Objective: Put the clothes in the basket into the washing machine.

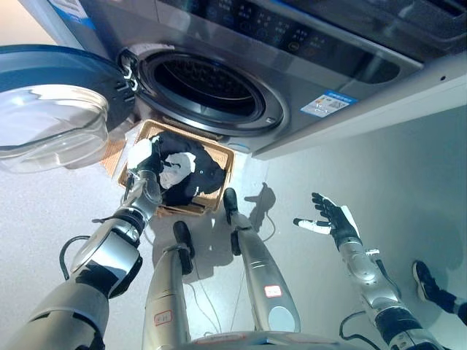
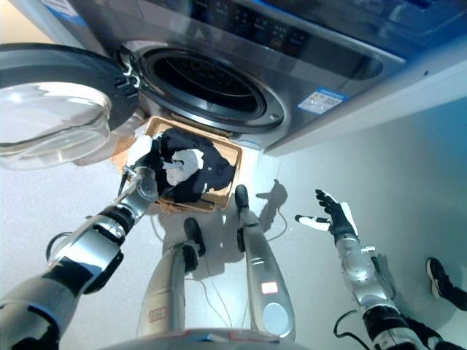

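Note:
A wicker basket (image 1: 222, 157) stands on the floor right below the washing machine's open drum (image 1: 208, 86). It holds a heap of dark clothes (image 1: 201, 175) with a white piece (image 1: 174, 179) in it. My left hand (image 1: 144, 157) is at the basket's left rim, against the dark clothes; its fingers are not clear to see. My right hand (image 1: 332, 217) is open and empty, held above the floor well to the right of the basket.
The washing machine's round glass door (image 1: 51, 109) is swung open to the left, beside the basket. The machine's front panel (image 1: 328, 102) runs to the right. A person's dark shoe (image 1: 427, 281) is on the floor at the far right.

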Tool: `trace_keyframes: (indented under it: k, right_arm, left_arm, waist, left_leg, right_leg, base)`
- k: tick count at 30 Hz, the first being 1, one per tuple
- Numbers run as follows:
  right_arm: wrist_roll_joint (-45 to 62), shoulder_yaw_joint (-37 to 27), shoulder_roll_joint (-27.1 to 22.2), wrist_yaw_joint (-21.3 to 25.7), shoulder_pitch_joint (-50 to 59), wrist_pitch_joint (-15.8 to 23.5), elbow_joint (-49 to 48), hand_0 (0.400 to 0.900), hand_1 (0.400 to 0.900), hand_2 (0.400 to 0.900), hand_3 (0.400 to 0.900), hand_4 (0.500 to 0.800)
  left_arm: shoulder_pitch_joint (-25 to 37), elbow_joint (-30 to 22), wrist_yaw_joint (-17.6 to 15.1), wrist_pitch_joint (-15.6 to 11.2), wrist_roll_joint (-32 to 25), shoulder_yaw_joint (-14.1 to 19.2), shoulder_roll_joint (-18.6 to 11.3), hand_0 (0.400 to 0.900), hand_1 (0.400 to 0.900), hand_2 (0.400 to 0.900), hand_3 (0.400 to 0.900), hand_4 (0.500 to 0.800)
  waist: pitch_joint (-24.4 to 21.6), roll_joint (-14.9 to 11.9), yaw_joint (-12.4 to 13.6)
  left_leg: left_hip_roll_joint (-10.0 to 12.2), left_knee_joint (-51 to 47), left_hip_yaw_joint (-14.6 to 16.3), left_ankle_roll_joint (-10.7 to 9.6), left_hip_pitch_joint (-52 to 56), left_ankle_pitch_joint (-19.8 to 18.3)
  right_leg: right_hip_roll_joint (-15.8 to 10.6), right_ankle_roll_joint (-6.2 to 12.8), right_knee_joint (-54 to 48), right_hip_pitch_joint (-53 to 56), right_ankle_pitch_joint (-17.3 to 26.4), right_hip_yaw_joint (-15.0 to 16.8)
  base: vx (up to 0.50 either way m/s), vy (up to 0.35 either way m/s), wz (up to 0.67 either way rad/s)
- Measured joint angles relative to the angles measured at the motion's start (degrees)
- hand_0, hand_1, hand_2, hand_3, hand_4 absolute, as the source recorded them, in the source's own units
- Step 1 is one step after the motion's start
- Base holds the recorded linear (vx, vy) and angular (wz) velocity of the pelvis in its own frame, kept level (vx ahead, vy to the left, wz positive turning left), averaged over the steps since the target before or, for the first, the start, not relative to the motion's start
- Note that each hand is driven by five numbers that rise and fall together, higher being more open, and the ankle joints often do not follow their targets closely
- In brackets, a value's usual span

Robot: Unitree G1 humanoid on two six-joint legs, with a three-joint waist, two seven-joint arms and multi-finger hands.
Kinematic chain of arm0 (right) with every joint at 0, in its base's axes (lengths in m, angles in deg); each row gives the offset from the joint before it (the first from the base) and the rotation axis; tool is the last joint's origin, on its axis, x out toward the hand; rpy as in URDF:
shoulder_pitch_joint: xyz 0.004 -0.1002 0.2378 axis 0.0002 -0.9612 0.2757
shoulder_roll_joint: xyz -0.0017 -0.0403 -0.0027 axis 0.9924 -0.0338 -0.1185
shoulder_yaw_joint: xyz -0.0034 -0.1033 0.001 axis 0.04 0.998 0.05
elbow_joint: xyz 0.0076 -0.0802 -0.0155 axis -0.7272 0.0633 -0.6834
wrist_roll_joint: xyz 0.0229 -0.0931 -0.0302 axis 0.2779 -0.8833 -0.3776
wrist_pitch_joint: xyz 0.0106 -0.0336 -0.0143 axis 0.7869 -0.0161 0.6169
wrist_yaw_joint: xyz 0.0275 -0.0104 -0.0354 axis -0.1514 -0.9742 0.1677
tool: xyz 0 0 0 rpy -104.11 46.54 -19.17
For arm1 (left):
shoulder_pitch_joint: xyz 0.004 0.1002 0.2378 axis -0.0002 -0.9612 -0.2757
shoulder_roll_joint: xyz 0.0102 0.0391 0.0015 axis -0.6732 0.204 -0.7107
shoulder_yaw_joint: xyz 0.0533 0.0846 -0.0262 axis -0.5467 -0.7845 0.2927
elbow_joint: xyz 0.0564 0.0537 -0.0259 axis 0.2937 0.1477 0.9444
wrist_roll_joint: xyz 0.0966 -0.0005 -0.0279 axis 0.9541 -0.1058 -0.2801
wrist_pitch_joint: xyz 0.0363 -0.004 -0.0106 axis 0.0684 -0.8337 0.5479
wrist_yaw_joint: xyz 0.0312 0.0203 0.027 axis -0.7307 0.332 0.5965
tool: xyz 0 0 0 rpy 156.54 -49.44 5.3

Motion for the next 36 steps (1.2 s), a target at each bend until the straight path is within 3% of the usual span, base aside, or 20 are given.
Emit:
trace_keyframes:
  k: [10,17,27,36]
  right_arm:
    - [0.1,-2.8,-0.4,1.5,-1.9,1.2,-6.0,0.9,0.9,0.9,0.9,0.8]
    - [0.0,-5.3,-0.9,4.1,-2.0,1.4,-7.4,0.9,0.9,0.9,0.9,0.8]
    - [-0.1,-7.0,-1.1,5.4,-3.5,1.7,-10.0,0.9,0.9,0.9,0.9,0.8]
    - [0.0,-7.6,-4.2,6.4,-5.8,3.3,-16.2,0.9,0.9,0.9,0.9,0.8]
  left_arm:
    - [5.0,0.2,-2.2,1.9,0.6,0.5,-2.2,0.9,0.9,0.9,0.9,0.8]
    - [4.9,0.4,-2.2,2.0,0.6,0.6,-1.5,0.9,0.9,0.9,0.9,0.8]
    - [4.7,0.1,-2.4,3.3,0.0,1.8,-1.1,0.9,0.9,0.9,0.9,0.8]
    - [5.5,-0.1,-4.5,4.3,0.1,1.8,-2.3,0.9,0.9,0.9,0.9,0.8]
  waist:
    - [0.2,1.4,0.1]
    - [0.1,1.7,0.4]
    - [-0.5,2.7,1.2]
    - [-1.6,3.4,1.1]
  left_leg:
    - [1.0,7.4,0.7,0.9,-10.5,-2.5]
    - [1.5,14.4,0.7,1.1,-18.2,-4.5]
    - [3.3,24.8,1.1,1.9,-27.7,-7.4]
    - [6.2,35.3,0.8,2.4,-36.2,-11.1]
  right_leg:
    - [0.9,0.44,5.1,-10.2,-0.3,1.7]
    - [1.0,0.68,12.6,-18.4,-2.7,2.6]
    - [2.5,0.62,23.0,-28.7,-5.1,3.5]
    - [4.5,0.79,31.5,-37.1,-7.0,3.5]
  base:
    - [-0.01,-0.008,-0.09]
    - [-0.05,-0.025,-0.07]
    - [-0.06,-0.032,-0.08]
    - [-0.05,-0.034,-0.11]
